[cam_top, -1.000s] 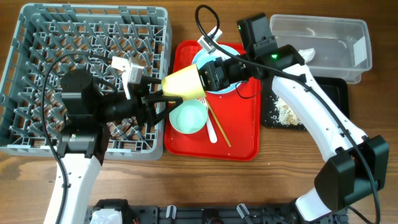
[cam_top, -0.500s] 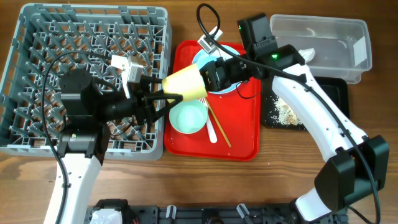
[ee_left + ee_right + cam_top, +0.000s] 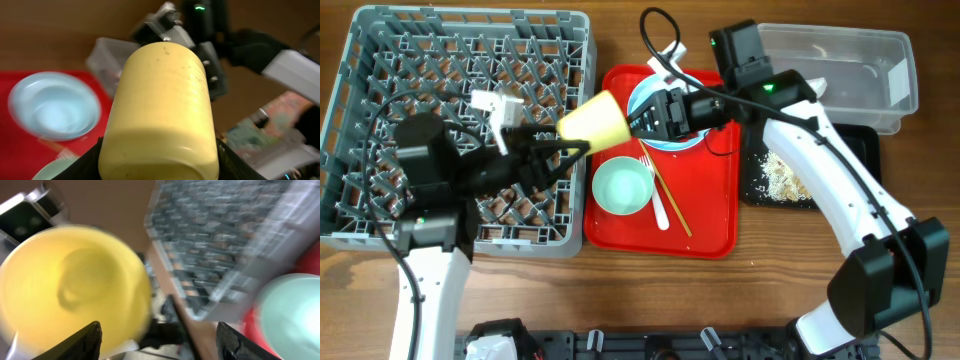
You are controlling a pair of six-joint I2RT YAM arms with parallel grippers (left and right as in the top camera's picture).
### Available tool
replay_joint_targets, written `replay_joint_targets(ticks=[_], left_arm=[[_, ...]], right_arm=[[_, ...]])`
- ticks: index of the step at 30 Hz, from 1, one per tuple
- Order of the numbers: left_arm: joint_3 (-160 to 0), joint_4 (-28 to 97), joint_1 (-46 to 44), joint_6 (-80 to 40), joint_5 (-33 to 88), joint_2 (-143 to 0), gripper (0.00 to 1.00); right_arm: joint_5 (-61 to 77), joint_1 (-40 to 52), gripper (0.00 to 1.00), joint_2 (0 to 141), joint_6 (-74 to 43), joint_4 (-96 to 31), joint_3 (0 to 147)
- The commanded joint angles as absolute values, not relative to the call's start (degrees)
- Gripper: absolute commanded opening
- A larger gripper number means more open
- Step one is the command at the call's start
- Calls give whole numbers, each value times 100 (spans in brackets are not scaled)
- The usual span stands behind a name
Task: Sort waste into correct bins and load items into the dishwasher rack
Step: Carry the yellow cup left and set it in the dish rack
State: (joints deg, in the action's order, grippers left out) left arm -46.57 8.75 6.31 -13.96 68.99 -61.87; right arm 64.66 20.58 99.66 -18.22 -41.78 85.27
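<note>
Loading step: yellow cup [image 3: 593, 121] hung upper-centre frame, at right edge of dishwasher rack [image 3: 420, 70], clenched by left gripper [image 3: 160, 165]; right gripper [image 3: 157, 340] looked released. Next likely needed: carry frame-left, seat cup between pegs.

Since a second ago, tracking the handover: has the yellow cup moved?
Yes: the yellow cup shifted left, away from the red tray, toward the dishwasher rack.

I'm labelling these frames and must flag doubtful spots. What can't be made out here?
Left wrist: the left gripper, its tips partly hidden by the small yellow cup.
Right wrist: the large grey lattice dishwasher rack, smeared by motion blur.
Overhead: the round pale blue plate, partly covered by the right gripper.
</note>
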Motion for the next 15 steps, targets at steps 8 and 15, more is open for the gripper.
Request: replay_joint_targets(ticks=[8, 15], left_arm=[[-5293, 4239, 1190, -342, 2641, -6036, 39], [-6075, 5935, 1190, -346, 552, -6075, 38]], right_arm=[[2528, 1238, 73, 9470, -891, -6163, 8632], [2182, 880, 78, 8788, -744, -6396, 8632]])
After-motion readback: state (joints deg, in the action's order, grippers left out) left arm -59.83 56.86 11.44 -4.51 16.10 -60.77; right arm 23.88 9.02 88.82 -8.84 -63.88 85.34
